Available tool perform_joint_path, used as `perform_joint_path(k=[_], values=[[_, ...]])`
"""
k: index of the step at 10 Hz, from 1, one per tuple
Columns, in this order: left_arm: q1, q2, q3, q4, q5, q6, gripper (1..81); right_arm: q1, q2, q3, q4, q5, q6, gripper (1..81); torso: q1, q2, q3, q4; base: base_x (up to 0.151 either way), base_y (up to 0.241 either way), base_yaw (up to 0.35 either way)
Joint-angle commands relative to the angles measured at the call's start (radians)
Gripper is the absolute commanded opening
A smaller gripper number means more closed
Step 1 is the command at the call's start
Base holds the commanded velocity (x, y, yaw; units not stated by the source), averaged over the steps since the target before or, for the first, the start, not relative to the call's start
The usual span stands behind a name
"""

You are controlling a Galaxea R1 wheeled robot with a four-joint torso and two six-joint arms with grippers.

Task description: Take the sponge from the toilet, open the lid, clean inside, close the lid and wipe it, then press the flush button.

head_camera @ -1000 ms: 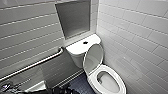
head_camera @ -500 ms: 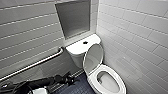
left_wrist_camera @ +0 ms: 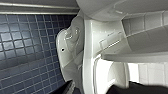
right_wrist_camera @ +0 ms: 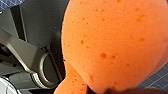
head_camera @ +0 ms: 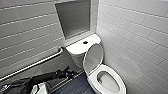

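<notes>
The white toilet (head_camera: 117, 78) stands in the corner with its lid (head_camera: 93, 58) raised against the tank (head_camera: 78, 47) and its seat down. The dark flush button (head_camera: 85, 42) sits on the tank top. My left gripper (head_camera: 68, 72) reaches in low from the left, open, short of the bowl's base. Its wrist view looks closely at the toilet (left_wrist_camera: 87, 50) from beside the bowl, with dark fingers (left_wrist_camera: 68, 88) at the picture's edge. The orange sponge (right_wrist_camera: 112, 42) looms large in the right wrist view, pinched at one end by my right gripper (right_wrist_camera: 100, 90), which is shut on it.
A metal grab bar (head_camera: 32, 65) runs along the grey tiled wall on the left. Dark blue floor tiles (head_camera: 75, 86) lie between my arm and the toilet. A white tiled wall (head_camera: 140, 37) closes the right side, close to the bowl.
My left arm has stretched further in from the lower left toward the toilet's base. The toilet, with its lid up, has not changed.
</notes>
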Motion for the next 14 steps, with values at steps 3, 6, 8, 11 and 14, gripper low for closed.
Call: perform_joint_path(k=[3, 6, 8, 11, 14], values=[[-0.219, 0.041, -0.023, -0.08, -0.081, -0.074, 81.1, -0.042, -0.011, 0.038, -0.026, -0.041, -0.003, 1.0, 0.0, 0.0, 0.0, 0.0, 0.0, 0.0, 0.0], [-0.25, 0.111, -0.073, -0.078, -0.115, -0.097, 81.1, -0.049, -0.019, 0.054, -0.026, -0.014, -0.005, 1.0, 0.0, 0.0, 0.0, 0.0, 0.0, 0.0, 0.0], [-0.257, 0.154, -0.079, -0.078, -0.103, -0.095, 81.1, -0.045, -0.02, 0.047, -0.023, -0.014, -0.002, 1.0, 0.0, 0.0, 0.0, 0.0, 0.0, 0.0, 0.0], [-0.195, 0.132, 0.084, -0.063, 0.005, -0.088, 81.1, -0.016, -0.017, 0.047, -0.02, -0.026, 0.008, 1.0, 0.0, 0.001, 0.0, 0.0, 0.0, 0.0, 0.0], [-0.104, 0.018, 0.341, 0.06, 0.006, -0.087, 81.1, -0.014, 0.004, 0.034, -0.028, -0.03, -0.006, 1.0, 0.0, 0.001, 0.0, 0.0, 0.0, 0.0, 0.0]])
